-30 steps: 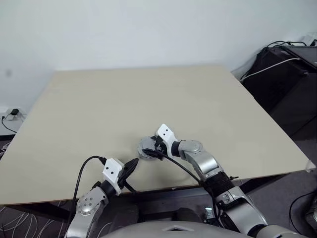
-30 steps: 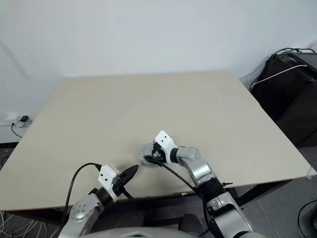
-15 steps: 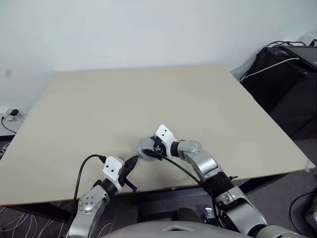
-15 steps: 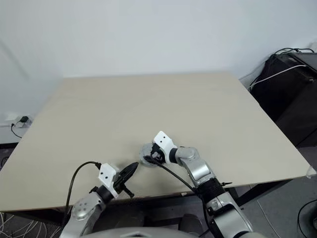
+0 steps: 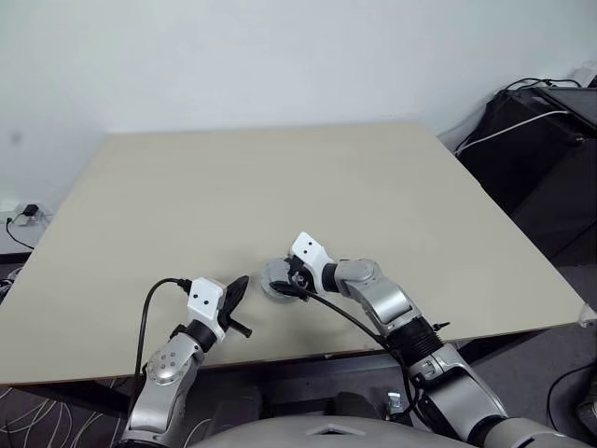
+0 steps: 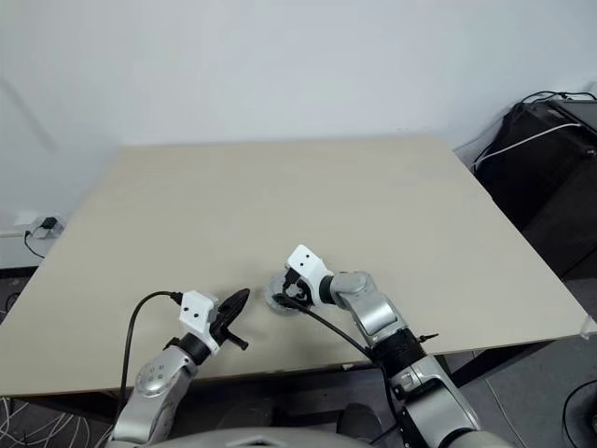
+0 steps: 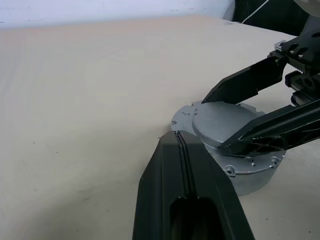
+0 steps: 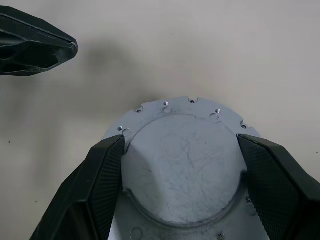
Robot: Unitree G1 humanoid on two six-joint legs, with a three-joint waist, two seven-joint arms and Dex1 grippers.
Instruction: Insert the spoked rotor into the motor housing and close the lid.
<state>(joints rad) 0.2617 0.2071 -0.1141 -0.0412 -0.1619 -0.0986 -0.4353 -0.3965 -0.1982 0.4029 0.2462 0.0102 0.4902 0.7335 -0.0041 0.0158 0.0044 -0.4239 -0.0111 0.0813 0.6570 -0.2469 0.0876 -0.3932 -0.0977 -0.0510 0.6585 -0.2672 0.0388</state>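
The lid, a pale grey disc with a raised round middle and a flange with small holes, lies flat near the table's front edge. My right gripper reaches over it from the right. Its two black fingers press against opposite sides of the raised middle. My left gripper is shut, its fingertips pointing at the lid's left side from a short gap away, empty. The spoked rotor and the motor housing are hidden under the lid.
The beige table stretches far beyond the lid. Its front edge runs just behind both wrists. Dark equipment with cables stands off the table's right side. A wall socket is at the far left.
My left gripper has moved from the table's front edge forward over the tabletop, and a little to the left. The right gripper and the lid have stayed in place.
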